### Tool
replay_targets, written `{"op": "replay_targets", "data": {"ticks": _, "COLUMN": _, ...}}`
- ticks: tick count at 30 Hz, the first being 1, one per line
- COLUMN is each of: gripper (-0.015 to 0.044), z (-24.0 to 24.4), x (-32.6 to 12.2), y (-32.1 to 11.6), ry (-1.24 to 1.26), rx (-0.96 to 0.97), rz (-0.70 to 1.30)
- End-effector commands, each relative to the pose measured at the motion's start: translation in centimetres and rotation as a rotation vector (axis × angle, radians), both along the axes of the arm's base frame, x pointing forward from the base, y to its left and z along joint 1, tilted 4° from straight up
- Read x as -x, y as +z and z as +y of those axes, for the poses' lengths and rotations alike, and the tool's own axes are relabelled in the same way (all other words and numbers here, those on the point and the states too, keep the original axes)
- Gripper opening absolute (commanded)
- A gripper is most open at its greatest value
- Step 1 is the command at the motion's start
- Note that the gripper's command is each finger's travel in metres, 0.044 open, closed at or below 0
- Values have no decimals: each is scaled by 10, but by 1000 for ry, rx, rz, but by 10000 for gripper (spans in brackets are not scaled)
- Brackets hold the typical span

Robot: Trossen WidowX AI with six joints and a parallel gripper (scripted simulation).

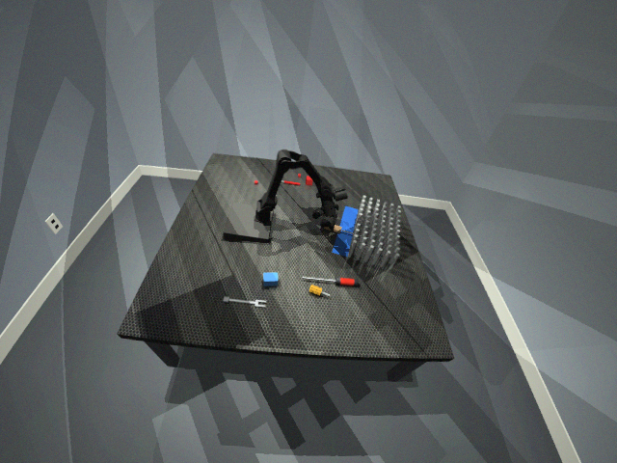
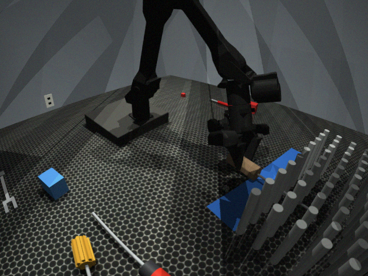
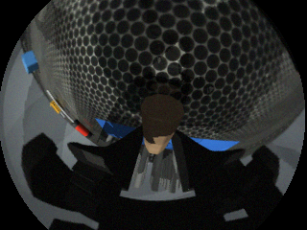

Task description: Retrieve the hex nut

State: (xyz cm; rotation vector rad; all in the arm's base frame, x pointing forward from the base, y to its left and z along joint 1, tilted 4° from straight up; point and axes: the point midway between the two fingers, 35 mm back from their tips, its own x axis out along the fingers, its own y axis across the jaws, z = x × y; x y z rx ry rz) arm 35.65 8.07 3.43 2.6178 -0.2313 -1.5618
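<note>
My gripper (image 1: 331, 228) (image 2: 241, 163) is shut on the wooden handle (image 2: 252, 169) (image 3: 162, 114) of a tool, low beside the blue taped strip (image 1: 349, 215) (image 2: 283, 161) (image 3: 218, 145). The tool's thin metal shaft (image 2: 262, 177) runs from the handle over the strip and in between the grey standing spacers (image 2: 275, 190) (image 3: 163, 176). The shaft is partly hidden by the front spacers, and its tip cannot be made out clearly. The spacers stand in several rows and look upright. I cannot make out the hex nut in any view.
A red-handled screwdriver (image 1: 347, 282) (image 2: 120, 243), a yellow-handled tool (image 1: 315, 289) (image 2: 83, 252), a blue block (image 1: 270, 279) (image 2: 53, 183) and a forked metal tool (image 1: 244, 301) lie on the near side. Behind the arm are a red block (image 1: 308, 180) and a red-handled tool (image 1: 291, 182).
</note>
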Motion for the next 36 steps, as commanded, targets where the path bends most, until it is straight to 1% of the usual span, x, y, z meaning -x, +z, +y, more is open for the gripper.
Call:
{"op": "replay_targets", "data": {"ticks": 1, "gripper": 0, "z": 0, "x": 4, "y": 1, "ry": -3, "rx": 0, "rz": -2}}
{"op": "replay_targets", "data": {"ticks": 36, "gripper": 0, "z": 2, "x": 27, "y": -2, "ry": -3, "rx": -1, "rz": 1}}
